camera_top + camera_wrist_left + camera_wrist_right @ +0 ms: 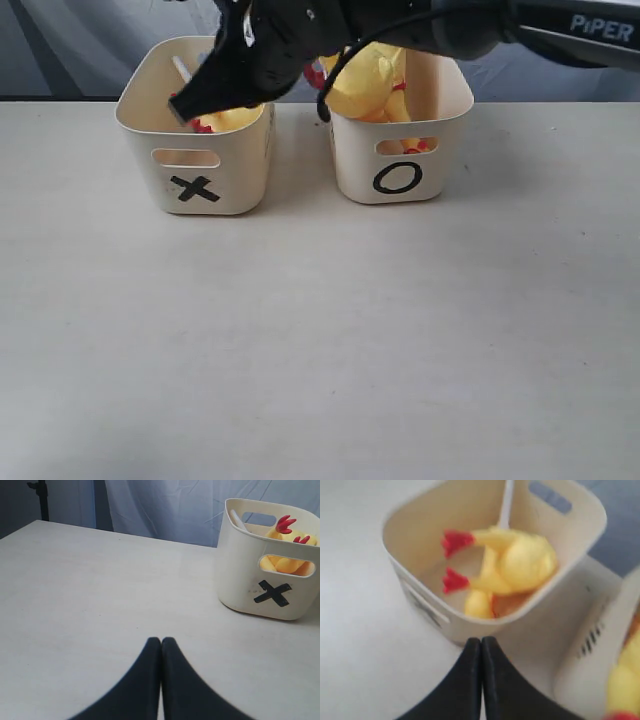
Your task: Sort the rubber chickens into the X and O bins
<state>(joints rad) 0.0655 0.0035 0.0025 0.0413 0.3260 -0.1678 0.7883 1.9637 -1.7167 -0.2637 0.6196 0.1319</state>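
Note:
The X bin (197,160) stands at the back left and the O bin (398,160) at the back right. My right gripper (183,108) reaches across and hovers over the X bin's front rim, shut on nothing. In the right wrist view it (481,642) sits just above the X bin (400,555), where a yellow chicken body with red feet (520,562) lies beside another yellow piece (480,605). Yellow chickens (372,85) fill the O bin. My left gripper (161,642) is shut and empty over bare table, away from the X bin (240,580); a chicken (287,562) shows through the bin's slot handle.
A white stick (183,68) leans inside the X bin. The pale tabletop (320,350) spreads in front of both bins. The black right arm (400,30) crosses above the O bin. A blue-grey curtain (165,510) hangs behind the table.

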